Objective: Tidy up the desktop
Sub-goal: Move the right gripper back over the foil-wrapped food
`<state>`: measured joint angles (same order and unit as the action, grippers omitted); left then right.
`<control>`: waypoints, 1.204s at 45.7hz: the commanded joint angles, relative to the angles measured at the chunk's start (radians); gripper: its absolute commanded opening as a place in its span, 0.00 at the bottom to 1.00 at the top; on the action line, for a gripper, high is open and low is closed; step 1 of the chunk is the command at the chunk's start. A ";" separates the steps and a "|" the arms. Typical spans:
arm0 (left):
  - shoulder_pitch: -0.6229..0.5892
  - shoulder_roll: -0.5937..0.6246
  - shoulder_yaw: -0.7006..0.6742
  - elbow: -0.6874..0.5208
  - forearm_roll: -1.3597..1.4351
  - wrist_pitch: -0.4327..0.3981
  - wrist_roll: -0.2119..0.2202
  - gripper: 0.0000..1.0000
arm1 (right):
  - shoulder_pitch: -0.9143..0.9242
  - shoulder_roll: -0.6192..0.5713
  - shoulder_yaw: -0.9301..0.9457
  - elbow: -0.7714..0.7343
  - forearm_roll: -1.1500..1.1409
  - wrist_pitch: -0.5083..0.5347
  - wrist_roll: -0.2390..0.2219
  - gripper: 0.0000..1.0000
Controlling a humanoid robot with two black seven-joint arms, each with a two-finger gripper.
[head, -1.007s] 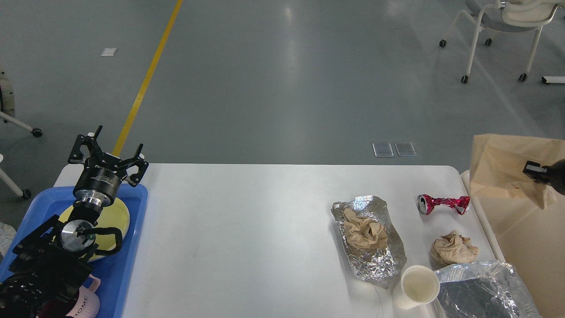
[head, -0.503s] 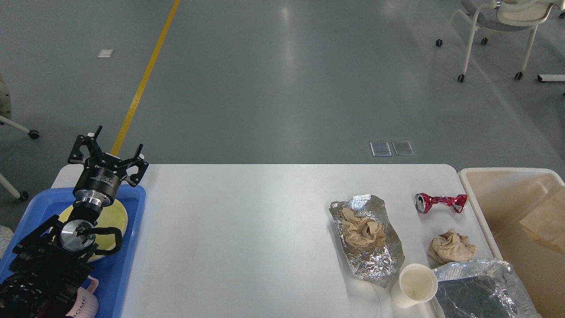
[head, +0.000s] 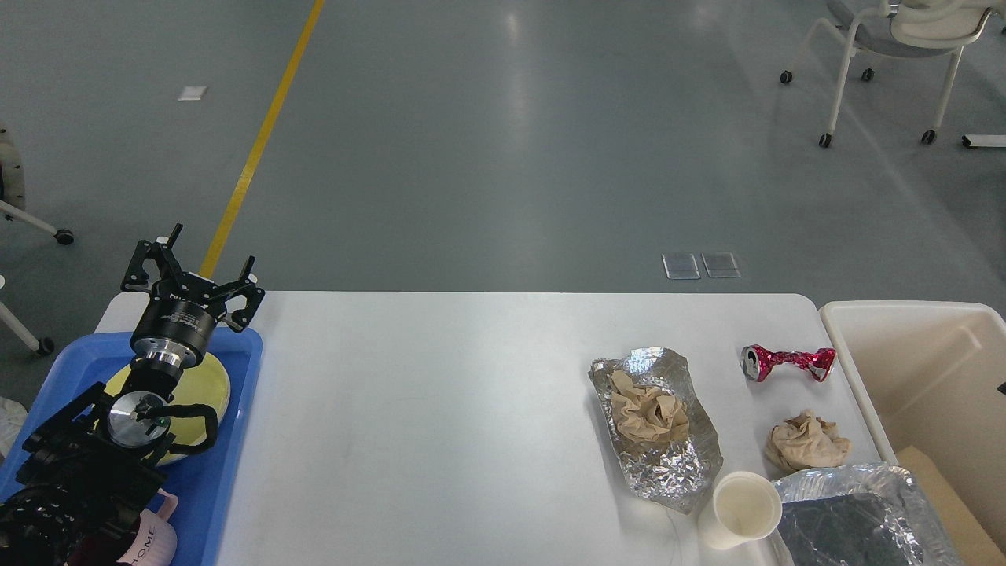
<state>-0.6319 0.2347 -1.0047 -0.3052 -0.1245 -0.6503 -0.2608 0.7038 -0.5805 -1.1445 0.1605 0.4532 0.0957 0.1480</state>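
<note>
one brown bag now lying in bin, right tool gone from view | left tool fingers apart, unmoved over tray | table right: foil, can, cup, paper wad

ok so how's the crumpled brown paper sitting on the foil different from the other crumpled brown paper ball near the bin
The crumpled paper on the foil rests on a wrinkled foil sheet; the other paper ball lies straight on the desktop. The one on the foil is more spread out and elongated; the other is a tighter wad. The foil one lies farther from the beige bin; the ball sits near the table's right edge beside it. Both are tan, crumpled paper.
</note>
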 commanded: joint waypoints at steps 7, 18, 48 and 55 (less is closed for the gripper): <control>0.000 0.000 0.000 0.000 0.000 0.000 0.000 0.98 | 0.146 0.036 -0.001 0.002 -0.122 0.093 0.013 1.00; 0.000 0.000 0.000 0.000 0.000 -0.002 0.000 0.98 | 0.336 0.203 -0.003 0.013 -0.229 0.156 0.012 1.00; -0.002 0.002 0.001 0.000 0.000 0.000 0.000 0.98 | 1.149 0.544 -0.064 0.702 -0.284 0.585 -0.001 1.00; 0.000 0.002 0.001 0.000 0.000 0.000 0.000 0.98 | 1.345 0.585 -0.060 1.138 -0.271 0.451 -0.013 1.00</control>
<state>-0.6330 0.2364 -1.0032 -0.3054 -0.1243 -0.6503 -0.2608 1.9288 -0.0283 -1.2033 1.0199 0.1687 0.6541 0.1428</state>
